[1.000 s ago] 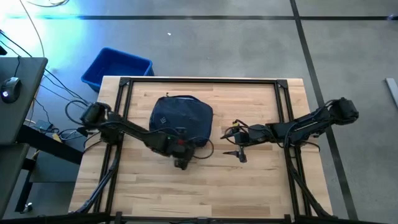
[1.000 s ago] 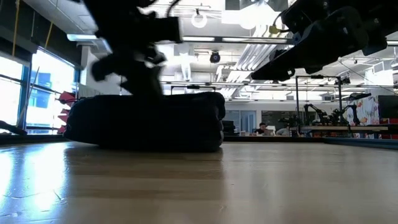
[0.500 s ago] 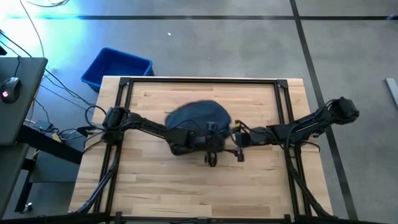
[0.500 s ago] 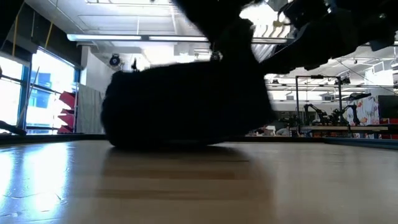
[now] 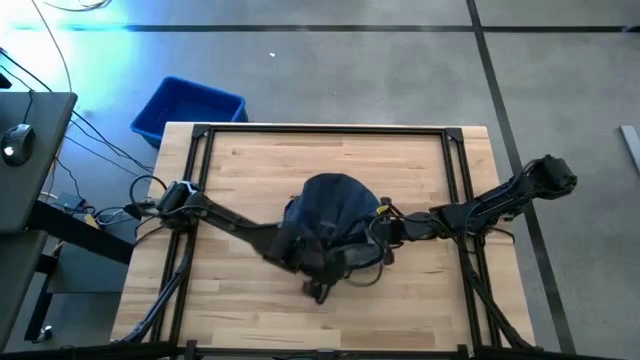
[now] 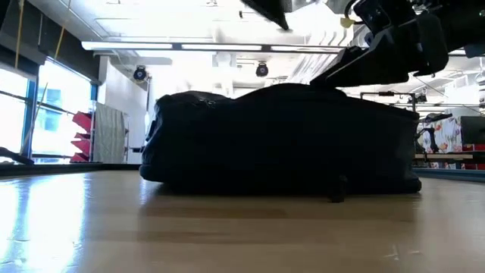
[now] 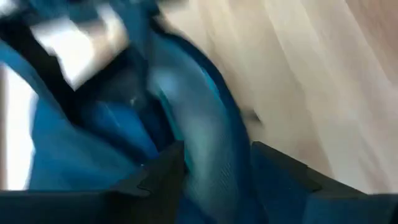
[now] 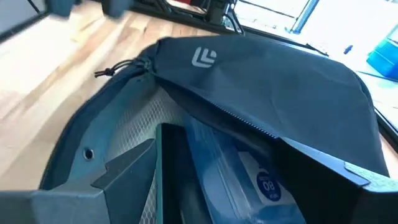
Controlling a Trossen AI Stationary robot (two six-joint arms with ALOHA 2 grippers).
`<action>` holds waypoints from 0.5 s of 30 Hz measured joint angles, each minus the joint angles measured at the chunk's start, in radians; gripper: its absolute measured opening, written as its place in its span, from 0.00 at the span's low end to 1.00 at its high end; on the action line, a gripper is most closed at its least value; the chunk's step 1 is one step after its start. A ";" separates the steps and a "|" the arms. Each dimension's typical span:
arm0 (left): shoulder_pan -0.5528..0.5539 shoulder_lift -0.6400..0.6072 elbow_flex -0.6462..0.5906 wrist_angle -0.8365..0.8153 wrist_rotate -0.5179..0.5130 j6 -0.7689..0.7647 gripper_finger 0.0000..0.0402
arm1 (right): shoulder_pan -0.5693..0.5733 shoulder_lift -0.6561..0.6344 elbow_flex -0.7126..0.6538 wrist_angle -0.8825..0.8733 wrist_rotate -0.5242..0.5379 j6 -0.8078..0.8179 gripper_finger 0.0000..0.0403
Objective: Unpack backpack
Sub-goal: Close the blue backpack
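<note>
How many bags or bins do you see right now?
2. The backpack lies at the table's middle, between the left hand and right hand. The blue bin sits on the floor off the table's far left corner.

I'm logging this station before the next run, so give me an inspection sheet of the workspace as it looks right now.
Surface: wooden table, bare around the bag.
Job's things: navy backpack lies mid-table, unzipped; the right wrist view shows its flap with a white logo and a clear packet with a blue round label inside.
Clutter: nothing seen on the table.
Grippers: left gripper is at the backpack's near edge, fingers part open in the air above it; right gripper is at the open mouth, fingers apart.
Cables: loose cables by the table's left side.
Surroundings: blue bin on the floor, a mouse on a side desk.
</note>
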 joint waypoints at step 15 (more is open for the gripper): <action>-0.115 0.004 -0.248 -0.221 -0.120 -0.460 0.43 | 0.203 -0.008 0.091 -0.170 0.054 -0.004 0.78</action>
